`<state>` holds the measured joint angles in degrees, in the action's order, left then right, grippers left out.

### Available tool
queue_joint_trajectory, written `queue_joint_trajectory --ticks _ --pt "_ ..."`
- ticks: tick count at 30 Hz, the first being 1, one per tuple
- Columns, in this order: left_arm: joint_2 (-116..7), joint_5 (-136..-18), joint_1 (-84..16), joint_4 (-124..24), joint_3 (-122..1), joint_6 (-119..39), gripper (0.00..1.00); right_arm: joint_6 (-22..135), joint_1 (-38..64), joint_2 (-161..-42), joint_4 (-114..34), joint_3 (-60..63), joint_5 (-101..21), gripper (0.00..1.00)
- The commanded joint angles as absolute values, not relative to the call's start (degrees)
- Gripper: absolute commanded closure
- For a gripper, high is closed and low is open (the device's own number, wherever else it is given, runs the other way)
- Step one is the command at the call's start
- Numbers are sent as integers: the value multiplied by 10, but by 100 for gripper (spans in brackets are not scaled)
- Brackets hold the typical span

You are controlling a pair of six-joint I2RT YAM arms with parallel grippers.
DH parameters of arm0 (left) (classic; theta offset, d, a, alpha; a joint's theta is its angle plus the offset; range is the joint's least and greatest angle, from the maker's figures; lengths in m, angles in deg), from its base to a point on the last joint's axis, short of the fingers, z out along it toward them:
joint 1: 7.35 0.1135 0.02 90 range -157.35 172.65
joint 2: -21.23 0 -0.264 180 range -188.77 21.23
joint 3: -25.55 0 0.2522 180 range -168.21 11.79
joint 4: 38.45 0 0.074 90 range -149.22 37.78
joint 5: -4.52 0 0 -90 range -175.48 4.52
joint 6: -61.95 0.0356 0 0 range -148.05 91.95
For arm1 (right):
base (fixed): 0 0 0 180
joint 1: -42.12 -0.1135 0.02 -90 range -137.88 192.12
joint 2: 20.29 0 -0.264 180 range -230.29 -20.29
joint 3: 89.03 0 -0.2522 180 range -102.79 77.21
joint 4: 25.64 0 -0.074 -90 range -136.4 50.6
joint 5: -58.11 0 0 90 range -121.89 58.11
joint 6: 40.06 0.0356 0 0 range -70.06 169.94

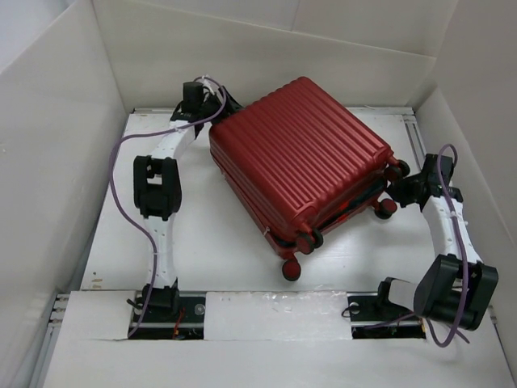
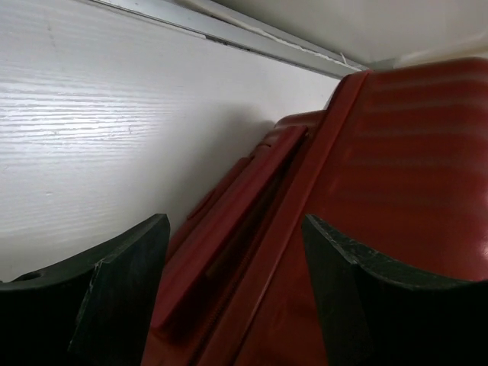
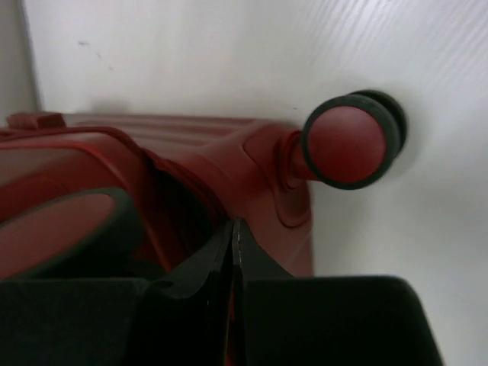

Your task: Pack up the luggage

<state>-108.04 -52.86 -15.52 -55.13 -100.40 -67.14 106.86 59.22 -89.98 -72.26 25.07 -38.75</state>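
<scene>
The luggage point(image 1: 303, 153) is a dark-red ribbed hard-shell suitcase lying flat and skewed mid-table, its lid down with a narrow gap at the wheel end. My left gripper point(image 1: 215, 118) is open at its far-left corner; in the left wrist view point(image 2: 232, 229) the jaws straddle the suitcase's side seam point(image 2: 252, 221) without touching it. My right gripper point(image 1: 397, 187) is shut at the wheel end; in the right wrist view point(image 3: 232, 225) its tips meet at the shell's seam edge point(image 3: 191, 152), beside a red wheel point(image 3: 347, 145). I cannot tell whether they pinch anything.
White walls point(image 1: 242, 56) enclose the table on three sides, close behind the left gripper. A metal rail point(image 2: 252, 34) runs along the far edge. Two more wheels point(image 1: 292, 267) stick out at the suitcase's near corner. Bare white tabletop point(image 1: 218, 250) lies in front of the suitcase.
</scene>
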Motion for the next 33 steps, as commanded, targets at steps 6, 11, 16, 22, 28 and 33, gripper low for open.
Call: queue_joint_trajectory --ticks 6,11,16,22,28,33 --pt "-1025 -473 -205 -473 -876 -647 38 1108 487 -984 -593 258 -466 91" --pt "-923 -468 -211 -403 -682 -676 40 1115 400 -1053 -573 211 -453 91" --pt "-791 -506 -216 -465 -584 -635 41 1085 314 -1121 -566 135 -459 91" --pt "-633 -537 -223 -550 -447 -618 43 1013 243 -1231 -606 -19 -484 91" --pt "-510 -589 -228 -667 -393 -600 44 928 190 -1319 -728 -228 -481 90" --pt "-455 -743 -228 -797 -454 -576 34 885 219 -1304 -794 -319 -443 62"
